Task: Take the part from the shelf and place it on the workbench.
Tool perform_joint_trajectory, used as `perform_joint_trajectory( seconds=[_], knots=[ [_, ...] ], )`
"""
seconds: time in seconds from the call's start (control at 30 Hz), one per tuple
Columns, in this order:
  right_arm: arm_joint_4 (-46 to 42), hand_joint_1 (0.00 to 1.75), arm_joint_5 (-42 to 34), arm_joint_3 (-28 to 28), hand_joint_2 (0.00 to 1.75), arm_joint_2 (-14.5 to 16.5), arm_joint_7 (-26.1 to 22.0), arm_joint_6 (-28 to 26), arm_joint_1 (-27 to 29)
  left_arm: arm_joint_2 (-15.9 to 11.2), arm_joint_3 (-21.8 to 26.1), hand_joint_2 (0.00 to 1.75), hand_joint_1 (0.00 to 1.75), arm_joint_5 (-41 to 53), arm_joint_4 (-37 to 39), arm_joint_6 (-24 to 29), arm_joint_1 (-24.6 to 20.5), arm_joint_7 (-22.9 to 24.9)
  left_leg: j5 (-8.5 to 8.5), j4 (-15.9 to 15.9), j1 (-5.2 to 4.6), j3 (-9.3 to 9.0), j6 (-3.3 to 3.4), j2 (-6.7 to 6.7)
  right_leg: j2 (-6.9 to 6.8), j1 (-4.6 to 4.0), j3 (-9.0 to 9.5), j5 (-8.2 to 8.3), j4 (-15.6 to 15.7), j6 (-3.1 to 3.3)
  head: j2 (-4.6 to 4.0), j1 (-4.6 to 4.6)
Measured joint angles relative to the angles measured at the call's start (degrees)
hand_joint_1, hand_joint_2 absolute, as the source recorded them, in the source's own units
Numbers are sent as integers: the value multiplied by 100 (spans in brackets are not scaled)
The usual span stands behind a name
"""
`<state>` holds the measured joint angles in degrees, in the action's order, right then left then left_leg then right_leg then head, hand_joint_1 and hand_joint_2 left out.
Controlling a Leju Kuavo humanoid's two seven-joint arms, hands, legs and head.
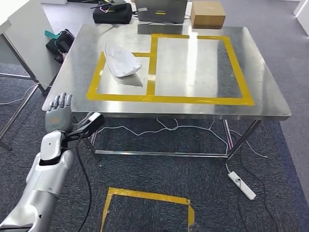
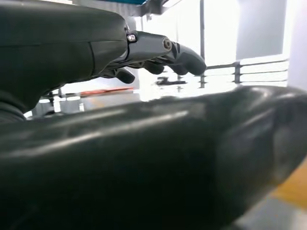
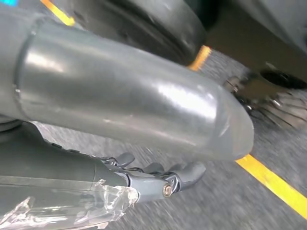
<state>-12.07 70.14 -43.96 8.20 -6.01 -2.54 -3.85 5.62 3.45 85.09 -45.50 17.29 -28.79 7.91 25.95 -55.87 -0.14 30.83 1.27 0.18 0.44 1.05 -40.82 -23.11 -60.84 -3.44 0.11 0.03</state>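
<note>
On the steel workbench [image 1: 255, 96], inside the smaller of two rectangles marked in yellow tape [image 1: 153, 99], lies the white part [image 1: 120, 60], a shallow curved shell resting near that rectangle's far left corner, with one edge crossing the tape line on its left side. It touches neither hand.

Below the near left corner of the bench the left hand [image 1: 59, 113] is raised in front of the table edge, its back toward the head camera and its fingers [image 1: 62, 100] straight up, side by side, holding nothing. The left wrist view shows the same: dark fingers [image 2: 170, 52] extended and only slightly bent at the tips, with nothing between them and the thick thumb [image 2: 145, 163] that crosses most of that picture.

The right hand [image 3: 152, 179] appears in its own wrist view, hanging over grey carpet [image 3: 217, 206] crossed by a strip of yellow floor tape [image 3: 275, 184]. Its fingers [image 3: 188, 172] look gently curled with nothing in them, and the thumb [image 3: 126, 100] stands clear of them (the picture is blurred, so how far they are curled is hard to judge).

Beyond the bench sit a black bag [image 1: 111, 12], a grey case [image 1: 162, 10] and a cardboard box [image 1: 207, 13]. Under the bench, white cables run across the carpet to a power strip [image 1: 242, 186], and a taped yellow square [image 1: 146, 205] marks the floor nearer the robot.
</note>
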Motion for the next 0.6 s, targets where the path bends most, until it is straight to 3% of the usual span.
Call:
perform_joint_trajectory(
  seconds=[0.07, 0.1, 0.13, 0.17, 0.23, 0.3, 0.33, 0.37, 0.43, 0.47, 0.5, 0.57, 0.6],
  knots=[
    [0, 0, 26, -32, 0, -2, -4, -1, 28, -127, 281, 0, 0, 0, 141, 97, 133, 14, -134, -5, -13, 161, 43, 7, -7, -4, -199, -607, -781, -6, 0, 12],
    [0, 0, 37, -44, 0, -4, -5, -2, 28, -176, 417, 0, 0, 0, 222, 147, 202, 11, -201, -8, -23, 249, 47, 8, -7, -8, -252, -781, -1154, -5, 0, 11],
    [0, 0, 48, -58, 0, -6, -6, -3, 24, -221, 545, 0, 0, 0, 306, 187, 272, 7, -268, -12, -33, 336, 47, 8, -7, -17, -233, -819, -1384, 7, 0, 11],
    [0, 0, 57, -72, 0, -11, -5, -3, 20, -261, 663, 0, 0, 0, 384, 212, 343, 4, -332, -15, -40, 419, 41, 8, -6, -32, -115, -739, -1415, 26, 0, 10],
    [-1, 0, 75, -97, 0, -26, -4, -5, 7, -332, 868, 0, 0, 0, 508, 250, 458, -2, -459, -22, -46, 566, 17, 5, -6, -75, 427, -504, -886, 82, 0, 10],
    [-3, 0, 86, -109, 0, -42, -2, -8, -22, -382, 1010, 0, 0, 0, 585, 262, 510, -4, -578, -31, -57, 668, -30, -5, -7, -118, 1078, -549, -32, 132, 0, 5],
    [-4, 0, 88, -113, 0, -46, 2, -11, -34, -402, 1065, 0, 0, 0, 620, 252, 520, -1, -634, -31, -57, 692, -58, -8, -6, -136, 1248, -620, 248, 151, 0, 5],
    [-4, 0, 88, -121, 0, -49, 9, -16, -42, -420, 1121, 0, 0, 0, 660, 242, 538, 4, -690, -21, -54, 705, -92, -9, -5, -152, 1305, -658, 382, 172, 0, 6],
    [-3, 0, 84, -157, 0, -49, 36, -32, -39, -451, 1260, 0, 0, -5, 784, 234, 631, -7, -726, -14, -36, 727, -167, -10, -6, -151, 1226, -571, 406, 246, 0, 14],
    [-3, 0, 80, -180, 0, -49, 53, -43, -41, -466, 1346, 0, 0, -14, 864, 234, 713, -35, -602, -88, -28, 765, -208, -14, -4, -140, 1189, -505, 412, 297, 0, 3],
    [-3, 0, 72, -202, 0, -49, 69, -55, -41, -479, 1450, 0, 0, -30, 961, 233, 810, -82, -370, -266, -18, 831, -247, -18, 0, -126, 1137, -428, 423, 336, 0, -11],
    [-4, 0, 35, -257, 0, -49, 93, -84, -34, -491, 1712, 0, 0, -124, 1227, 259, 1035, -248, 243, -939, 9, 1022, -309, -22, 21, -118, 985, -280, 422, 373, 0, -37],
    [-4, 0, 16, -291, 0, -49, 100, -96, -19, -481, 1868, 0, 0, -196, 1390, 307, 1179, -360, 440, -1319, 24, 1101, -332, -22, 29, -117, 895, -209, 419, 367, 0, -40]
  ],
)
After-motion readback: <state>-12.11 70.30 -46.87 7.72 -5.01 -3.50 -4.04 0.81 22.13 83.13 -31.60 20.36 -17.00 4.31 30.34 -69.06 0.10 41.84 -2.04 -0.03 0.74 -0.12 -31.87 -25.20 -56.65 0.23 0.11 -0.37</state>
